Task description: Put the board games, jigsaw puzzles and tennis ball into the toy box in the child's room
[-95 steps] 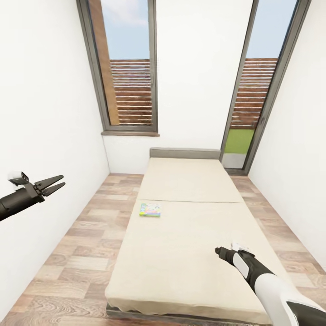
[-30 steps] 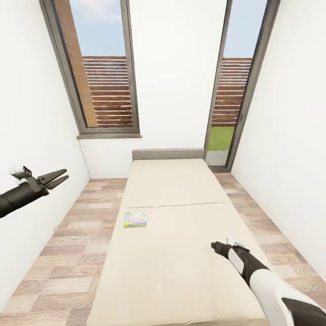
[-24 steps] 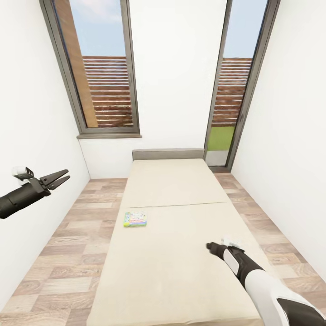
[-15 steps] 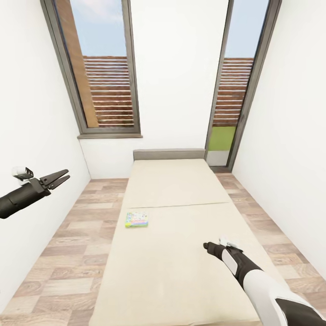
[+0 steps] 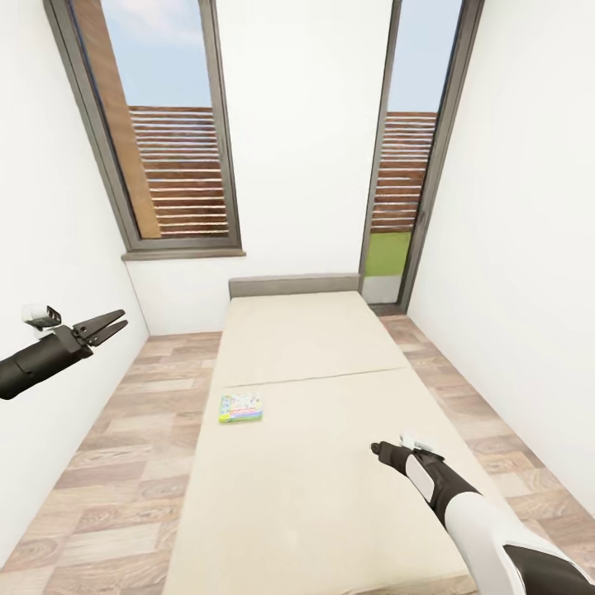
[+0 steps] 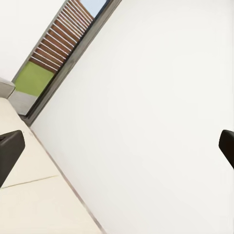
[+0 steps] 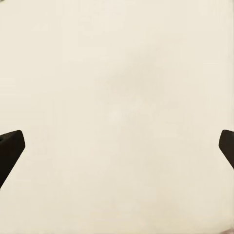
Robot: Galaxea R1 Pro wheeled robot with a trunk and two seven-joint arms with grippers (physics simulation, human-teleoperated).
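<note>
A small blue board game (image 5: 240, 407) with cartoon art lies flat on the beige bed (image 5: 330, 479), near the mattress's left edge and about halfway along it. My right gripper (image 5: 380, 450) hovers low over the mattress, right of and nearer than the game, open and empty. In the right wrist view the right gripper (image 7: 117, 146) has its fingertips (image 7: 9, 146) wide apart over bare mattress. My left gripper (image 5: 111, 324) is held in the air beside the left wall, open and empty; the left wrist view also shows the left gripper (image 6: 117, 151) spread wide. The table, toy box, jigsaw puzzles and tennis ball are out of view.
The room is narrow, with white walls (image 5: 512, 248) close on both sides. Wood floor strips (image 5: 124, 446) run along each side of the bed. A grey headboard (image 5: 293, 285) meets the far wall between a window (image 5: 165, 149) and a glass door (image 5: 401, 190).
The camera has moved, so the whole scene has shifted a little left and down. My right gripper has kept about the same spot over the mattress. The left gripper and the board game stay put.
</note>
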